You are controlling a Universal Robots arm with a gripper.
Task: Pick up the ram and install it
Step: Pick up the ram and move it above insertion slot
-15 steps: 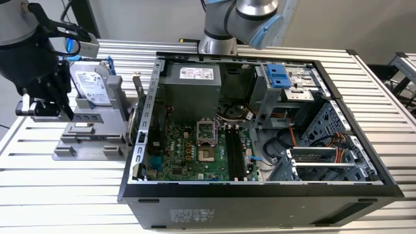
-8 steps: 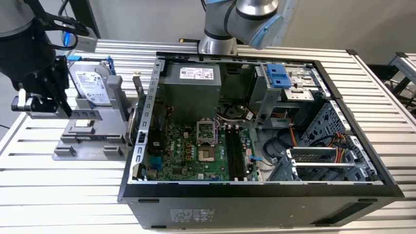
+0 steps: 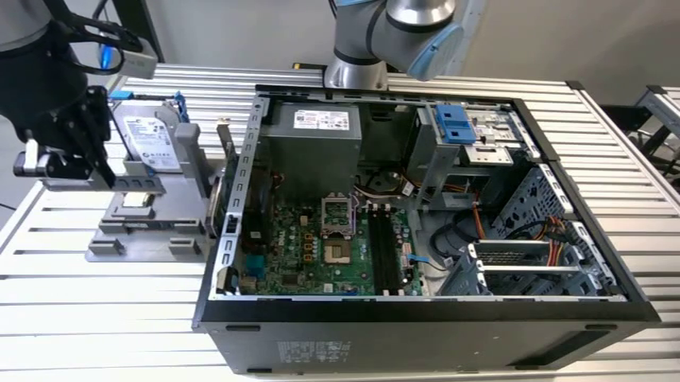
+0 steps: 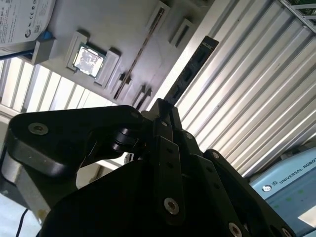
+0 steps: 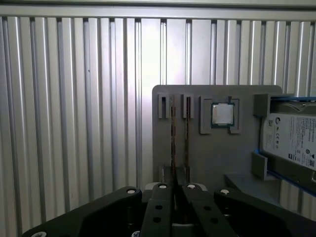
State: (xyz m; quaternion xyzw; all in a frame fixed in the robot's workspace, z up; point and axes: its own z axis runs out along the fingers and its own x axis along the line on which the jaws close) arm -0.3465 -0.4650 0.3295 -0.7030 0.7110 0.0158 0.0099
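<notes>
The ram (image 4: 190, 69) is a dark narrow stick with a row of black chips. It juts out from between the black fingers of my gripper (image 4: 163, 111), which is shut on its middle. In the first wrist view the ram (image 5: 173, 143) shows edge-on as a thin line rising from the gripper (image 5: 174, 190), over the long slots of the grey holder (image 5: 207, 158). In the exterior view the gripper (image 3: 101, 171) hangs above that holder (image 3: 149, 231), at the exterior view's left, well apart from the open computer case (image 3: 425, 314).
A silver square processor (image 5: 222, 113) and a hard drive with blue handles (image 3: 149, 139) sit in the holder. Inside the case lie the green motherboard (image 3: 308, 247) and its long black memory slots (image 3: 388, 251). Everything rests on a ribbed metal table (image 3: 107, 318).
</notes>
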